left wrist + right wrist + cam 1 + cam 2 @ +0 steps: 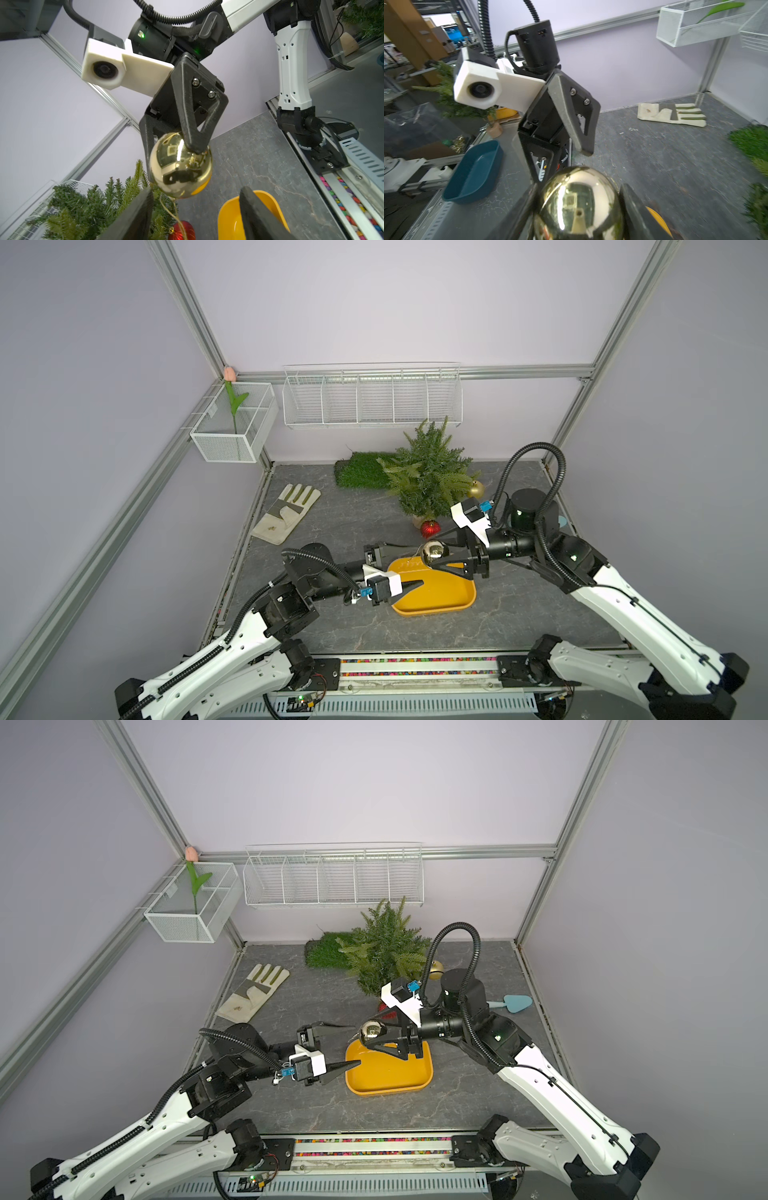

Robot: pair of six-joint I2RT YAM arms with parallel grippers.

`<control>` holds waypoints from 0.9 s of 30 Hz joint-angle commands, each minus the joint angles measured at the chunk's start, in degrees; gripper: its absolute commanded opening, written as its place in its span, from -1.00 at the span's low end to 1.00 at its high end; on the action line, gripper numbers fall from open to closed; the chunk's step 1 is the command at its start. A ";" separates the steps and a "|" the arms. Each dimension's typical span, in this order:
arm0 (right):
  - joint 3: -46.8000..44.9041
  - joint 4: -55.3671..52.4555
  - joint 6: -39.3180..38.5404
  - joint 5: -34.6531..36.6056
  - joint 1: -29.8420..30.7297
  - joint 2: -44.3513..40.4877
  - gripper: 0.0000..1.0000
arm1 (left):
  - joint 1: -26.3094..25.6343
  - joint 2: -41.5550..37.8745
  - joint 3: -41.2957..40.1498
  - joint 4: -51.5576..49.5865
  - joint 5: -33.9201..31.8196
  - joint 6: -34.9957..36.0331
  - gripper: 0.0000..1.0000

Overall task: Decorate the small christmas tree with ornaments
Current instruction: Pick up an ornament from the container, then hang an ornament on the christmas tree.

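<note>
Mirror bauble [578, 203] clamped between right fingers [633, 212]; left fingers [257, 214] spread, empty, above yellow tray [449, 597].

**Robotics laboratory test cell**

The setting is a robot lab workcell. An aluminium profile frame [197, 319] carries plain lilac wall panels [395, 302] around a stone-patterned tabletop [519, 614]. A left arm [232, 651] and a right arm [648, 622] are mounted on a base rail [415, 668], each with a wrist camera [104, 69]. Staged props include the small christmas tree [428, 472]. Further equipment [446, 31] shows beyond the enclosure.
</note>
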 commanded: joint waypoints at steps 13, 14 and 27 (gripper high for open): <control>-3.50 14.58 14.44 -13.84 -0.28 3.24 0.15 | -0.61 1.95 -1.56 11.79 4.18 2.20 0.61; -3.67 15.65 15.50 -14.70 -0.28 3.48 0.15 | -0.63 2.18 -1.48 12.08 4.55 2.11 0.59; -4.44 18.89 20.67 -17.81 0.14 3.47 0.16 | -0.69 3.34 -1.54 13.35 6.17 1.79 0.32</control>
